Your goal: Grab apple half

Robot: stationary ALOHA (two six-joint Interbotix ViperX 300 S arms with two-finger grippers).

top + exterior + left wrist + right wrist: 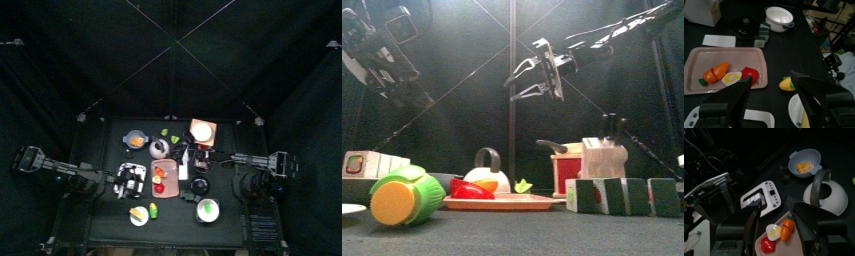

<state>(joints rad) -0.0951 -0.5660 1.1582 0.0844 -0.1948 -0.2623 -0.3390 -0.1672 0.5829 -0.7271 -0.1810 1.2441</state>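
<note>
The apple half (749, 73) is red and lies on the pink tray (704, 57) beside an egg half (731, 77) and a carrot (715, 73). In the front view the apple half (469, 189) rests on the tray's near side. My left gripper (774, 100) hovers open just off the tray's edge, apart from the apple half, with nothing between its jaws. My right gripper (777, 225) hangs open above the tray, where the apple half (767, 244) shows low between its jaws. From the front, the right gripper (537, 78) is high over the table.
Around the tray stand a white kettle (827, 195), a blue bowl (805, 160), a white toaster (763, 198), a white pot (779, 17) and a corn piece (786, 84). A knife block (596, 160) stands farther back, and the green-and-yellow corn lies near the front edge.
</note>
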